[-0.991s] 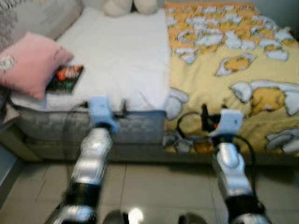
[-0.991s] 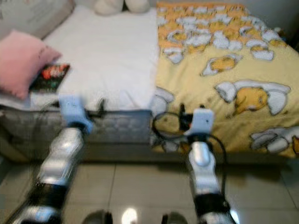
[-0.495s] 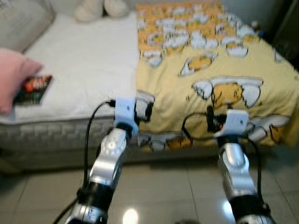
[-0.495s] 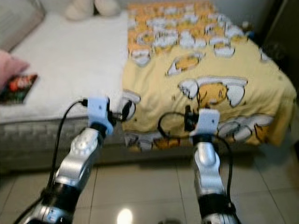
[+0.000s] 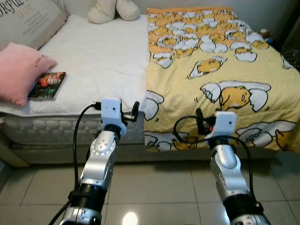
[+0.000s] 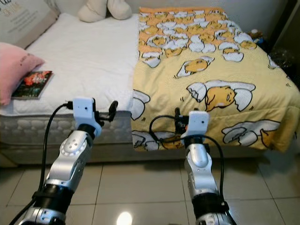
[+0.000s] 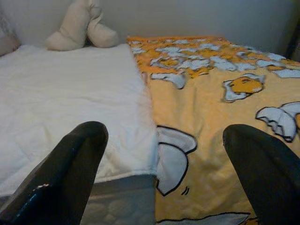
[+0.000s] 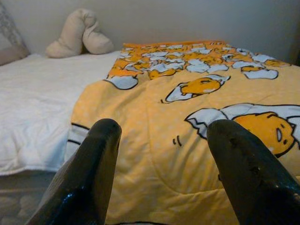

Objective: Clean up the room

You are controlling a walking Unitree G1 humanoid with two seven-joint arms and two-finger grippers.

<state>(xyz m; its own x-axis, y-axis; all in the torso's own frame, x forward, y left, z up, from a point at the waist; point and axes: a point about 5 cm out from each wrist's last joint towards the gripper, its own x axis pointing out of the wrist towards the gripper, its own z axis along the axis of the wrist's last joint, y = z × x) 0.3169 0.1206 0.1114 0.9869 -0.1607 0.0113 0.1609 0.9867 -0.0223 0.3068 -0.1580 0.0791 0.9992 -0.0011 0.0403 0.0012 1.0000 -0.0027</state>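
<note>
A yellow blanket printed with cartoon eggs covers the right half of the bed and hangs over its front edge. The left half shows a bare white sheet. On it lie a pink pillow and a book with a dark cover beside it. My left gripper is open and held level before the mattress edge, where sheet and blanket meet. My right gripper is open too, in front of the blanket's hanging edge. Nothing is between either pair of fingers.
A beige plush lies at the head of the bed, and a grey lettered cushion leans at the far left. Tiled floor runs in front of the bed. Dark furniture stands at the far right.
The whole picture has swung left and then partly back right, and is now sharp, so the camera moved. Both arms stay raised before the bed edge with open fingers.
</note>
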